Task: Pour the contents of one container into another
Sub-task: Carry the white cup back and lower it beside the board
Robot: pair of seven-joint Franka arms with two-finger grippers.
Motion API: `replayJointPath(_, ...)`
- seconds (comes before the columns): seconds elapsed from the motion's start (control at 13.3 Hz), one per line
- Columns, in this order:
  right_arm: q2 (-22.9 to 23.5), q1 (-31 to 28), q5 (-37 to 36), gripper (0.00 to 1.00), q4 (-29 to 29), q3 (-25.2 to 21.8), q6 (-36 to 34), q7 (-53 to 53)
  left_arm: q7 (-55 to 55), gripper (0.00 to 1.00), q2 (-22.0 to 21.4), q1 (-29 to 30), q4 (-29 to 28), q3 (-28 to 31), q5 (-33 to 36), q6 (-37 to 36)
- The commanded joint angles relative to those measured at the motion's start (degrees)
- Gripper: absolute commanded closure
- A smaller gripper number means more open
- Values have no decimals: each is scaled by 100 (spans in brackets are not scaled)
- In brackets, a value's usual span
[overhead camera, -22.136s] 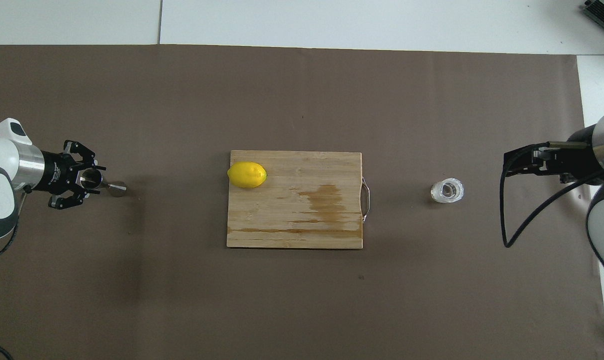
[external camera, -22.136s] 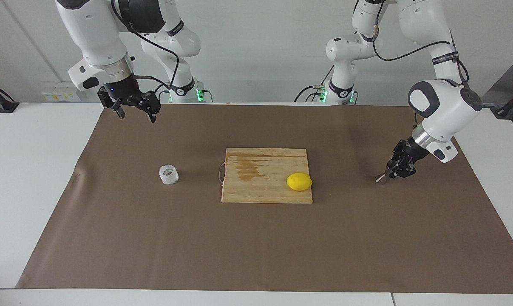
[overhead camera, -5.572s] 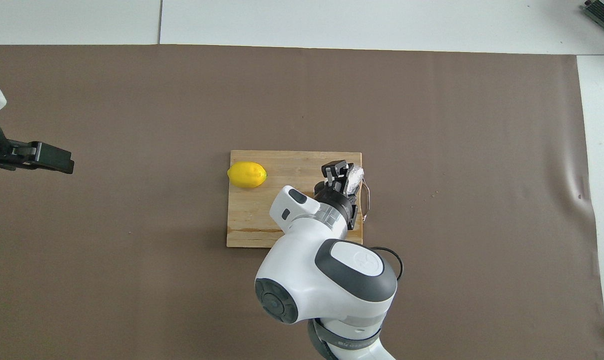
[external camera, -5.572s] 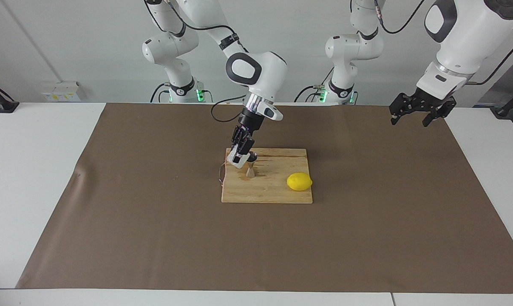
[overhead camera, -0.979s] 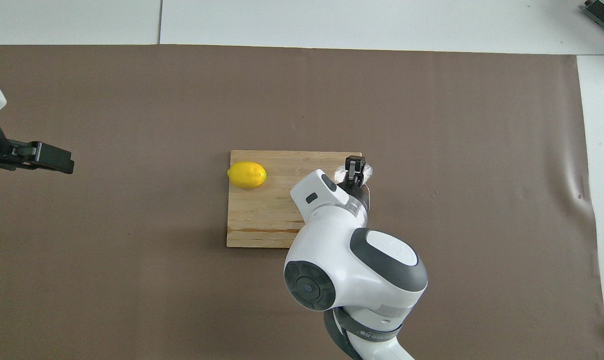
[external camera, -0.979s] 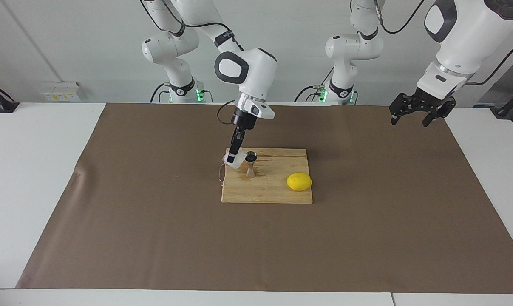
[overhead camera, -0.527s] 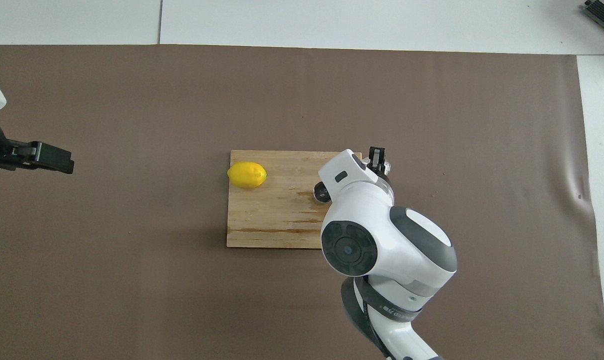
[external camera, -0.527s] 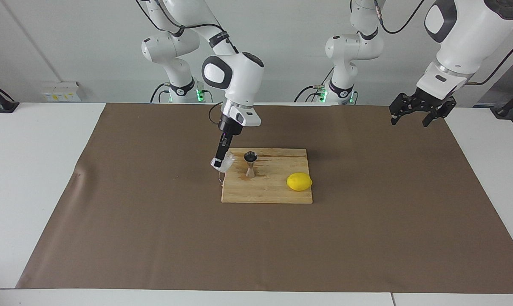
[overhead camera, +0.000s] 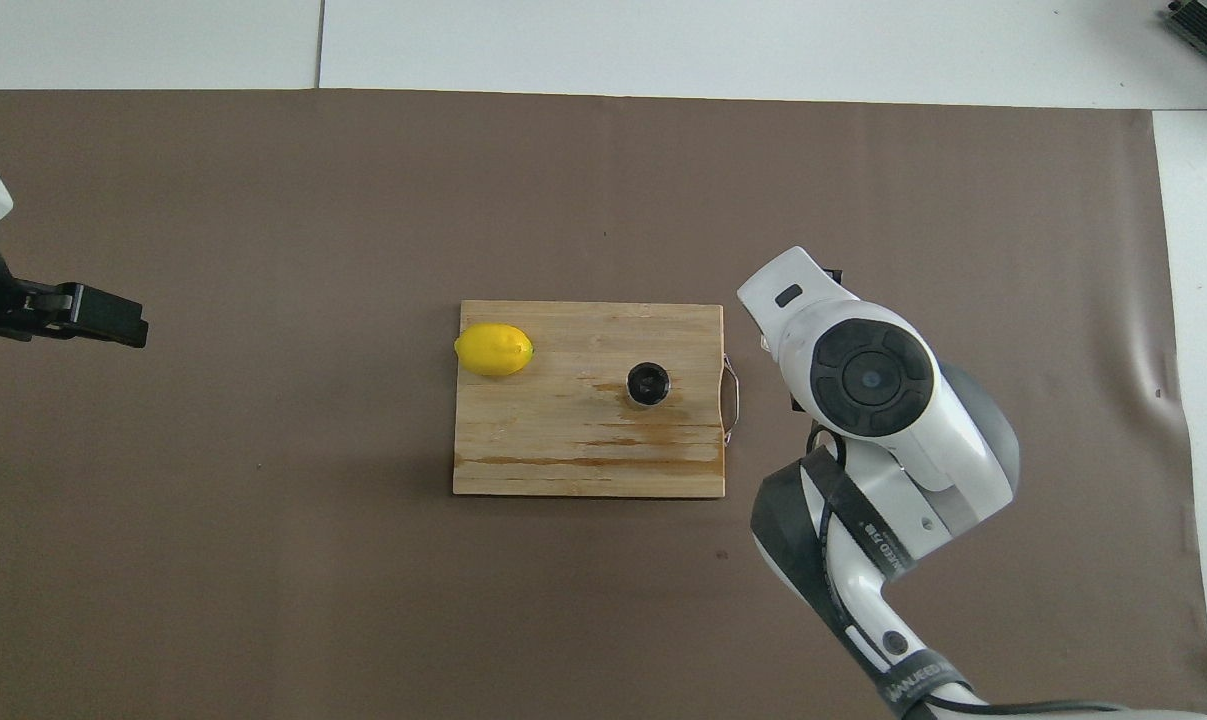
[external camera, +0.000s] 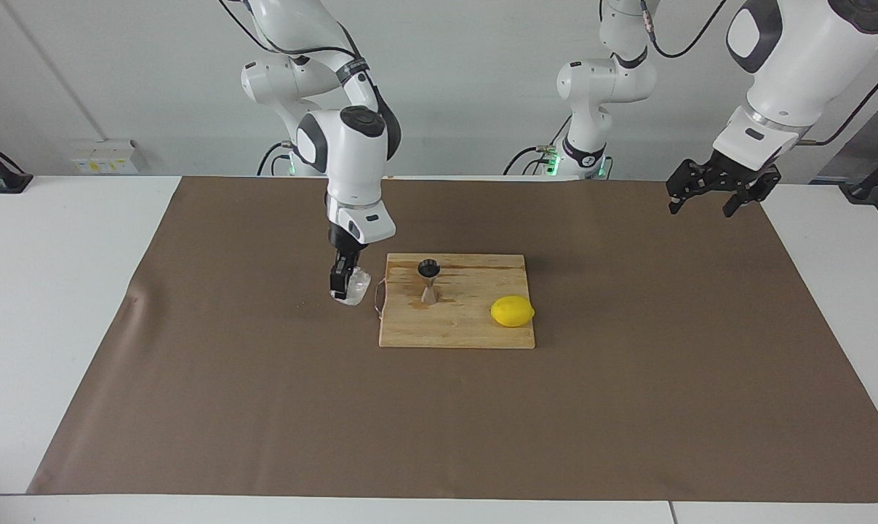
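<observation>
Desk (external camera: 60, 291) with brown mat (external camera: 264, 407); board (external camera: 457, 331) mid-mat, carrying lemon (external camera: 512, 311) and jigger (external camera: 429, 280), which stands upright near the board's handle end.

Right arm reaches down just off that end toward its own end of the desk. Right gripper (external camera: 342, 285) has its jaws closed on the cup (external camera: 353, 287), upright, clearly above the mat beside the board handle.

Left gripper (external camera: 715, 191) waits high over the mat edge at its own end, jaws wide apart and empty.

Step looks like setting the cup down: carry it further from the board, then lower, keep it level, release only once seated, clear of the handle.

Facing view shows the grip and cup; overhead hides both under the right arm but shows the jigger's dark mouth (overhead camera: 649, 383).
</observation>
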Motion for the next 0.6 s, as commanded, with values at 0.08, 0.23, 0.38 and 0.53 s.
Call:
replayJointPath(0.08,-34,-490,724,100,-174,63,145,-784,-52,0,-132,62,-122,-30,-62,1)
replayJointPath(0.23,-34,-745,1189,100,-280,63,215,-1196,-52,0,-132,62,-122,-30,-62,1)
replayJointPath(0.38,-34,-991,1708,100,-438,55,426,-1697,-52,0,-132,62,-122,-30,-62,1)
replayJointPath(0.53,-34,-1089,1964,100,-544,55,584,-1892,-52,0,-132,62,-122,-30,-62,1)
